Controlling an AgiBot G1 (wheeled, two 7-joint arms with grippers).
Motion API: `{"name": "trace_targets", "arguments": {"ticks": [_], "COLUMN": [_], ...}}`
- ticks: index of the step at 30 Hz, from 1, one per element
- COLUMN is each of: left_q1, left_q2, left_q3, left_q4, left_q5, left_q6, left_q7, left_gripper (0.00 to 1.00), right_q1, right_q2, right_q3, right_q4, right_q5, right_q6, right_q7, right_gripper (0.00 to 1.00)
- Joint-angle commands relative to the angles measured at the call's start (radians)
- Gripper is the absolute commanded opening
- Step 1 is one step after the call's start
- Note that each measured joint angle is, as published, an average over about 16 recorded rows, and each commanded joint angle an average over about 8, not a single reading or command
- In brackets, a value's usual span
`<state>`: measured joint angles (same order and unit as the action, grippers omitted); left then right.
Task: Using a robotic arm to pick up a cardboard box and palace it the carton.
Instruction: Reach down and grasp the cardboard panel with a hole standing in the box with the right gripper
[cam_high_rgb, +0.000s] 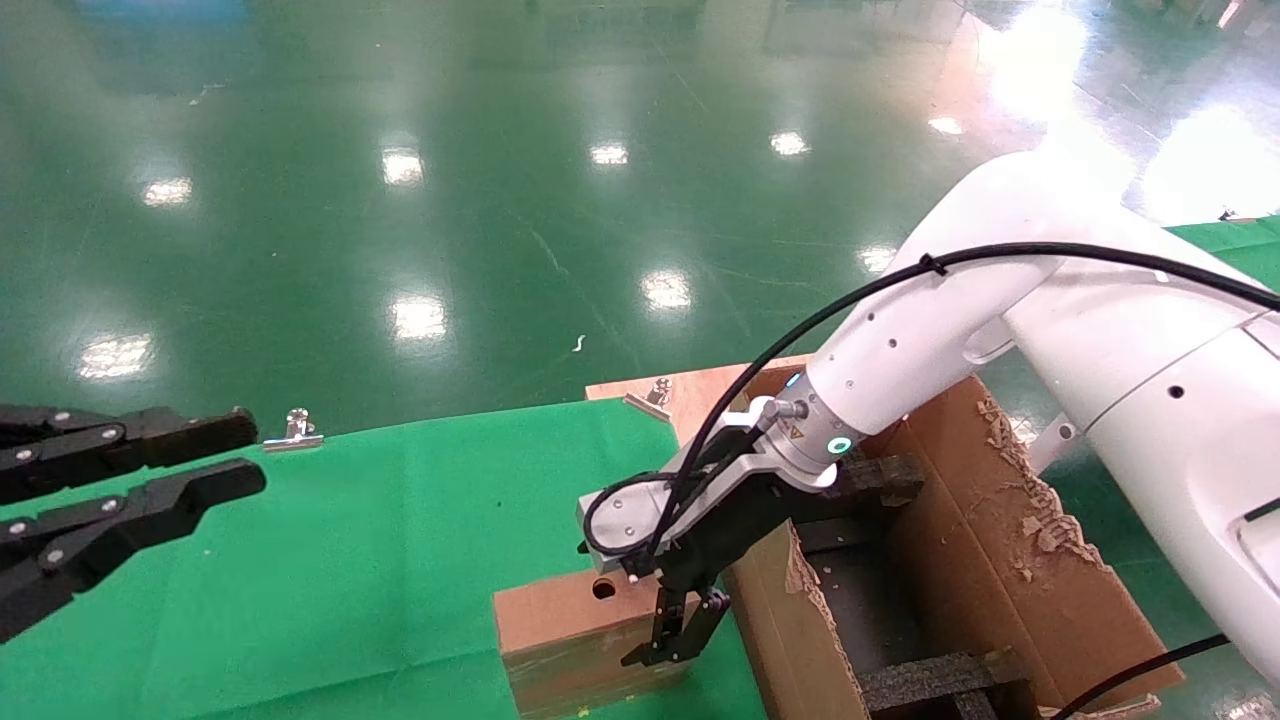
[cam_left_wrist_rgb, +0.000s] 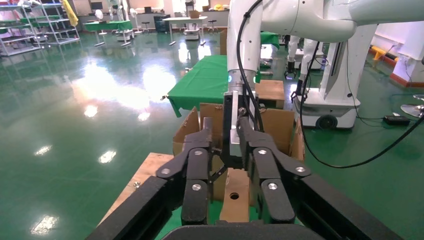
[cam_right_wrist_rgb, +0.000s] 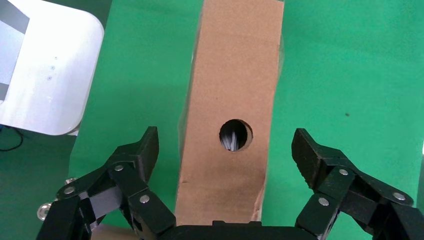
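A shiny dark green floor (cam_high_rgb: 400, 220) spreads behind a table draped in bright green cloth (cam_high_rgb: 380, 540). At the table's right end stands the carton (cam_high_rgb: 1000, 560), a large brown corrugated box with ragged torn flaps and black foam inserts (cam_high_rgb: 930, 680) inside. The robotic arm (cam_high_rgb: 1000, 300), glossy white with a silver wrist, a black cable and a yellow warning sticker too small to read, reaches down from the right past the carton's near wall. Its right gripper (cam_right_wrist_rgb: 227, 150) hovers just above the cardboard box (cam_right_wrist_rgb: 232, 90), a small narrow brown box with a round hole in its upper face, standing on the cloth just beside the carton; no writing shows on it. The black fingers (cam_right_wrist_rgb: 135, 165) are spread wide, one on each side of the box, not touching it. The left gripper (cam_high_rgb: 245, 455), bare black fingers slightly parted, hangs over the cloth's left edge, well apart from the box. A small silver clip (cam_high_rgb: 295, 430) sits at the cloth's far edge.
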<state>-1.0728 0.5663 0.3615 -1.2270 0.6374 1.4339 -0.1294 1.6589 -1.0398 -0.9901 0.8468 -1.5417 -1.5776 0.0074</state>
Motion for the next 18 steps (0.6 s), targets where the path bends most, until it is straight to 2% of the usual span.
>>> {"name": "trace_targets", "arguments": {"ticks": [1, 18], "left_q1": [0.000, 0.000], "left_q2": [0.000, 0.000], "left_q3": [0.000, 0.000], "left_q4": [0.000, 0.000], "left_q5": [0.000, 0.000], "left_q6": [0.000, 0.000], "left_q7": [0.000, 0.000], "left_gripper": [1.00, 1.00], "right_q1": [-0.001, -0.005], "right_q2": [0.001, 0.004], "right_q3": [0.002, 0.010], "right_q4": [0.001, 0.006], "right_q5": [0.000, -0.002], "right_q6": [0.000, 0.000], "right_q7": [0.000, 0.001], "right_gripper": [0.00, 0.00]}}
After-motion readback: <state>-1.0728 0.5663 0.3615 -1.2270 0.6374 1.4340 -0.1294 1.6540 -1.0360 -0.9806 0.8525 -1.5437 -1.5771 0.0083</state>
